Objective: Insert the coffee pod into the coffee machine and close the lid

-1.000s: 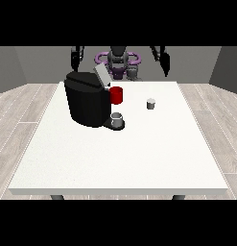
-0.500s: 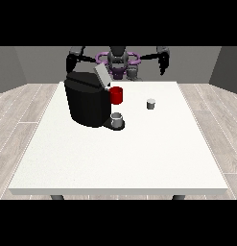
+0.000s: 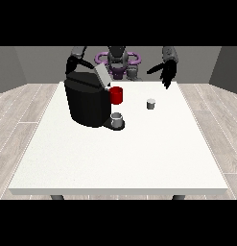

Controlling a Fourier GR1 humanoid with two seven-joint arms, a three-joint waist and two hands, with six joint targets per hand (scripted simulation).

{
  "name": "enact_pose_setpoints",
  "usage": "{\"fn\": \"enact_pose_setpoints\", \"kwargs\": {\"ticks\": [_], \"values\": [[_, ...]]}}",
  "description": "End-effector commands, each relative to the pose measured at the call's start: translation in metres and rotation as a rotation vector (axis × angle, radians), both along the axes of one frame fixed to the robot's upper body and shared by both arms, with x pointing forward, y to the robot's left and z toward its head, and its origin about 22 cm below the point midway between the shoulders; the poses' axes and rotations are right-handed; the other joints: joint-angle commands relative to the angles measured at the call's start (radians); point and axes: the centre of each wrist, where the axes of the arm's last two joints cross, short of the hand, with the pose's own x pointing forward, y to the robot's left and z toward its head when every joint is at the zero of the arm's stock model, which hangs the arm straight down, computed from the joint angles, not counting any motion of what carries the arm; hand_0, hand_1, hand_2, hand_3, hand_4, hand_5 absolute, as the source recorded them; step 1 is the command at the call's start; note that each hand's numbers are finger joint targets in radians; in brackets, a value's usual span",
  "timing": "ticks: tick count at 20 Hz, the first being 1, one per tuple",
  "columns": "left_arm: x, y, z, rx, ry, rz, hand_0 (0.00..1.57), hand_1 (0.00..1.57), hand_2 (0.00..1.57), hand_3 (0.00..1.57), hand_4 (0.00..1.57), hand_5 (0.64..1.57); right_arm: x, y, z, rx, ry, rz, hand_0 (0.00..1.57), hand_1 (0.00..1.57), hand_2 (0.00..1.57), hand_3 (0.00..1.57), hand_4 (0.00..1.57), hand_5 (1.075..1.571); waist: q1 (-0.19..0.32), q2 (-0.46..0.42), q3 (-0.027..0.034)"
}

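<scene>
Two black hands hang above the far edge of the white table (image 3: 120,158). The hand at the view's right (image 3: 165,71) is raised over the far right corner, its fingers spread and pointing down, holding nothing. The hand at the view's left (image 3: 72,65) sits behind and above the coffee machine (image 3: 87,101), partly hidden by it; whether its fingers are open or curled cannot be told.

The coffee machine is a black, rounded block on the left half of the table. Its grey lid (image 3: 101,74) stands tilted up and open at the top. A red part (image 3: 116,95) shows at the machine's front, and below it a small grey cup (image 3: 117,118) stands on the machine's dark base.

The coffee pod (image 3: 150,104), a small grey cylinder with a lighter top, stands upright on the table to the right of the machine, well apart from it and nearer the hand at the view's right, which is above and behind it without touching.

No brand, label or writing can be read on the machine, the pod or the cup.
</scene>
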Motion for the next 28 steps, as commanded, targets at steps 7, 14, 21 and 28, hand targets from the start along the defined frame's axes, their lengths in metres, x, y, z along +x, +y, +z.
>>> {"fn": "enact_pose_setpoints", "kwargs": {"ticks": [7, 14, 21, 28], "values": [[0.028, 0.026, -0.009, 0.177, 0.084, -0.002, 0.00, 0.00, 0.00, 0.00, 0.00, 1.571, 0.013, 0.022, 0.016, -0.006, -0.027, 0.008, 0.00, 0.00, 0.00, 0.00, 0.00, 1.571, -0.033, 0.097, -0.0002], [0.049, 0.016, -0.011, 0.294, 0.115, 0.022, 0.00, 0.00, 0.00, 0.00, 0.00, 1.571, 0.015, 0.033, 0.002, 0.054, 0.042, 0.064, 0.00, 0.00, 0.00, 0.00, 0.00, 1.571, -0.054, 0.119, 0.0000], [0.067, -0.009, -0.012, 0.403, 0.005, 0.020, 0.94, 0.94, 0.95, 0.69, 0.08, 1.571, 0.045, 0.025, 0.008, 0.014, 0.023, 0.033, 0.00, 0.00, 0.00, 0.00, 0.00, 1.571, -0.003, 0.136, 0.0002], [0.072, -0.015, -0.019, 0.569, -0.001, -0.023, 0.92, 0.92, 1.02, 0.84, 0.41, 1.571, 0.028, 0.036, -0.022, 0.007, 0.069, 0.053, 0.00, 0.00, 0.00, 0.00, 0.00, 1.571, -0.023, 0.116, 0.0004]]}}
